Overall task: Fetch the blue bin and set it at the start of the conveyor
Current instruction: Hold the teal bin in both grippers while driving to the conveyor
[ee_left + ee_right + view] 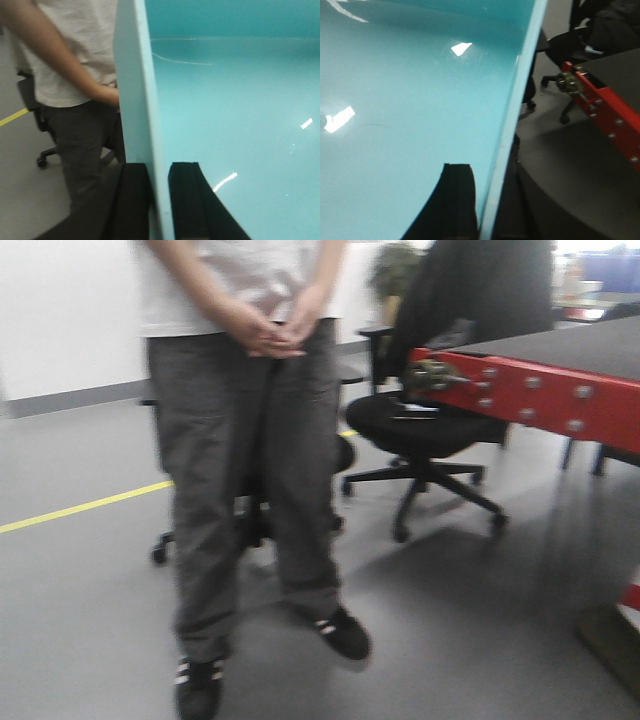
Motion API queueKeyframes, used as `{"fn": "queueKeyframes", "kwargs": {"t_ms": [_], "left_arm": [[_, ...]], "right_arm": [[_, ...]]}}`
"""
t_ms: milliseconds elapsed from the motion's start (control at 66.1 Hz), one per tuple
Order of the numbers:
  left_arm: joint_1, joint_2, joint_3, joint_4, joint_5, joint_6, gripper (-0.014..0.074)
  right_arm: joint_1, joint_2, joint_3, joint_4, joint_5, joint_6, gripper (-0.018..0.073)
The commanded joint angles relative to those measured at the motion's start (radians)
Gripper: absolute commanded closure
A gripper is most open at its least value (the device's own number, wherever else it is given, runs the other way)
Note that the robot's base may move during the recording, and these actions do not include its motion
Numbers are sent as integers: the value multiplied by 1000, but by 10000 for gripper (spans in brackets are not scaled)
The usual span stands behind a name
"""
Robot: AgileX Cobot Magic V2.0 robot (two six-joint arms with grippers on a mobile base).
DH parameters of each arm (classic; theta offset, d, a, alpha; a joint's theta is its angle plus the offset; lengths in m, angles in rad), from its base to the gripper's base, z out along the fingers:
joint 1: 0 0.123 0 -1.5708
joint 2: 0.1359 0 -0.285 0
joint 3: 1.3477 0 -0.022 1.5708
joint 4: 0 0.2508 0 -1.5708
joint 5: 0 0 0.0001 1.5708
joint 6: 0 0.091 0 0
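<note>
One blue bin (225, 125) is seen closest, held off the ground by two robot hands. Its plastic is smooth, glossy and pale turquoise, marked by bright glints and a few fine scratches on the inside.

In the left wrist view, the left hand (159, 200) is closed down on a thin, straight side wall. The wall is pinched between two black fingers (187, 200), one inside the bin and one outside. In the right wrist view, the right hand (487, 210) is clamped on a wall in the same way. Its inner finger (455, 200) is plain, but the outer one is lost in shadow.

Just past the bin, one person (250, 420) is seen standing in a white shirt, grey trousers and black shoes with white stripes. Two black office chairs (420, 430) on castors are seen behind.

To the right, apart from the bin, the conveyor start (560, 345) is shown as a flat, dark grey belt. It is edged by a red frame (530, 390) of painted metal, studded with two rows of silver bolts.

The floor (90, 620) is smooth and grey, crossed by one yellow line (90, 504). A white wall (60, 310) and one blurred green plant (395, 270) are seen farthest back.
</note>
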Motion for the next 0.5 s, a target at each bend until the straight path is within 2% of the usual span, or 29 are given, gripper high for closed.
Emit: {"fn": "queueKeyframes", "kwargs": {"t_ms": [0,484], "left_arm": [[-17,-12,-16,-93,-74,-2,708],[-17,-12,-16,-91,-74,-2,708]], "right_arm": [[9,-4,-6,45,-109,-29,712],[9,-4,-6,45,-109,-29,712]]}}
